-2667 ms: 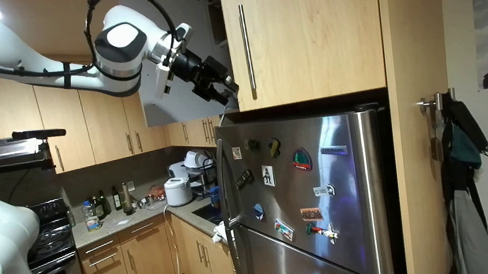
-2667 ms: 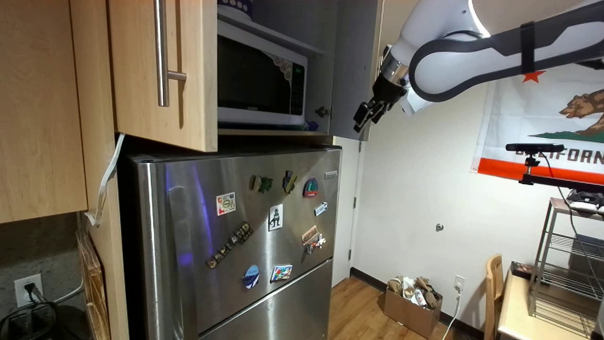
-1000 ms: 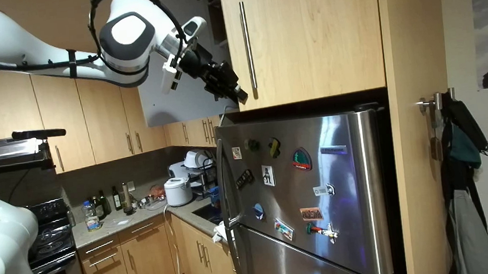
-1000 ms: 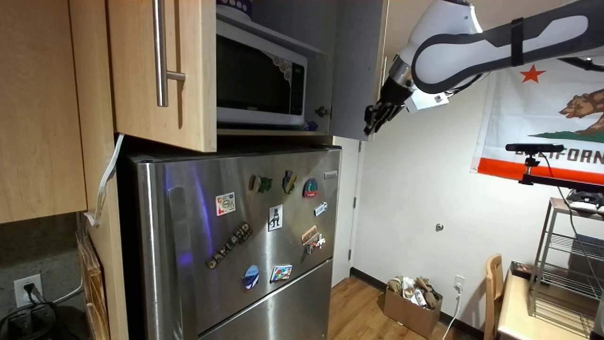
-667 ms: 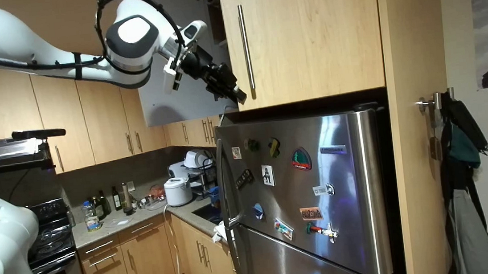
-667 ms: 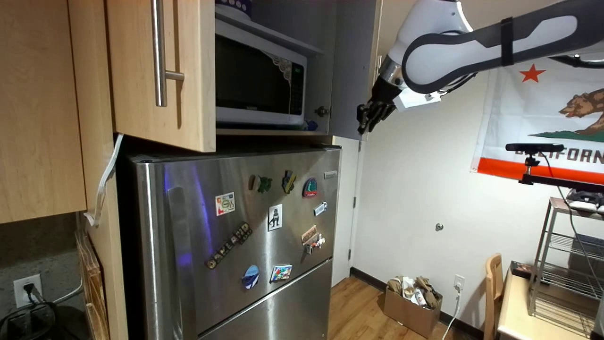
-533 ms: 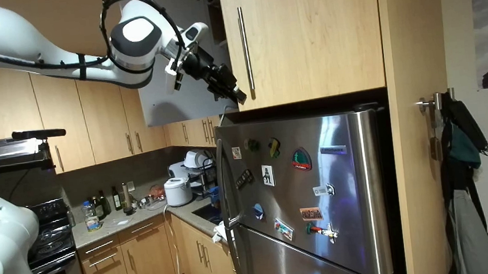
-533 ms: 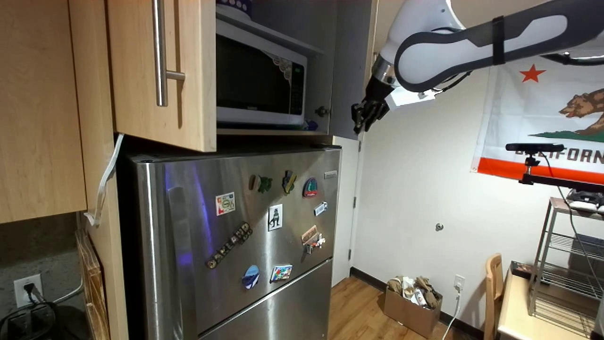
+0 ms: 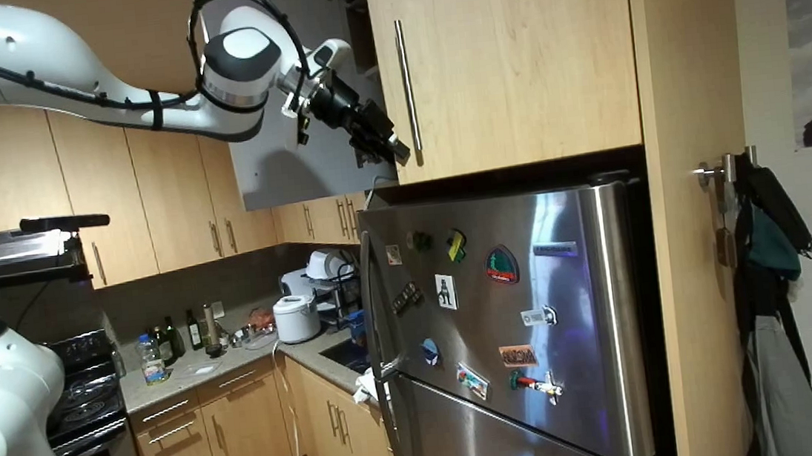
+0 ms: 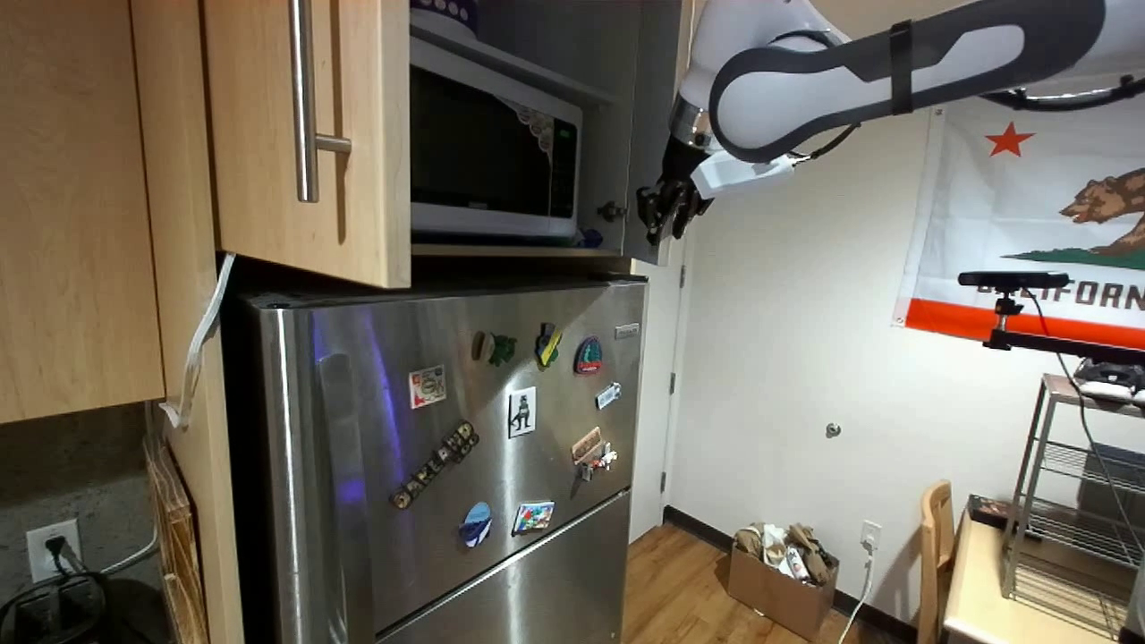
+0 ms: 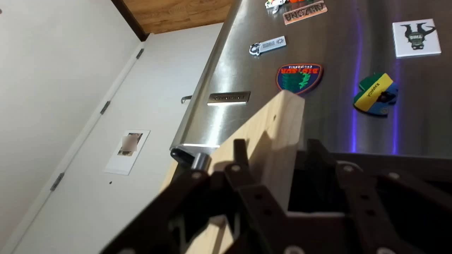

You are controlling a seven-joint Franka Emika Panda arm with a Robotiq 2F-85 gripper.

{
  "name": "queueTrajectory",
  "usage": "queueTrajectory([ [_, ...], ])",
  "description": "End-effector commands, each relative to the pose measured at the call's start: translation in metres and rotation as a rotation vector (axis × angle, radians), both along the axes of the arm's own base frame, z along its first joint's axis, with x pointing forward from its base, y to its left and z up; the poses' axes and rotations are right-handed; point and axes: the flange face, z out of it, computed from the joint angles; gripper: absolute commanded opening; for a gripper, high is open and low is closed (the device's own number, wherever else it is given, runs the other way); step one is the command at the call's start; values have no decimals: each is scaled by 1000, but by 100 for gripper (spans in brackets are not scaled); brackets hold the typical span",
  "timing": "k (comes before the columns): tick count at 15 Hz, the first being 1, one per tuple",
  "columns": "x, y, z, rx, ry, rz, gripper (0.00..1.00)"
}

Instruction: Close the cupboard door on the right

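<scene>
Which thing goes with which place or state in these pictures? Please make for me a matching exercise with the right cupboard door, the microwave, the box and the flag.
Things
1. microwave
2. flag
3. right cupboard door
4. box

Places or states
a. swung open
b. on the floor
c. inside the cupboard
d. on the wall

Pairs: 1-c, 2-d, 3-a, 4-b

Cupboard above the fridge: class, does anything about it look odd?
Yes: the cupboard door on the right and the left door both stand open, exposing the microwave; odd, since such doors usually sit closed.
</scene>
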Motion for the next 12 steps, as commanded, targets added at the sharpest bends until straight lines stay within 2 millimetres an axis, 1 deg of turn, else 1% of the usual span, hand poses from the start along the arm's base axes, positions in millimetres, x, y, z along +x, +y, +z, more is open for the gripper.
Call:
queueTrajectory([
  [1, 9, 15, 23, -59, -2, 4, 81],
  [2, 10, 18, 27, -74, -5, 11, 87],
  [3, 10, 21, 30, -84, -9, 16, 95],
  [4, 11, 23, 32, -91, -11, 21, 99],
  [8, 15, 23, 36, -96, -11, 27, 100],
  [9, 16, 22, 36, -95, -8, 28, 99],
  [10, 17, 21, 35, -92, -4, 25, 92],
  [11, 18, 20, 33, -92, 0, 26, 74],
  [12, 20, 20, 32, -93, 5, 25, 77],
])
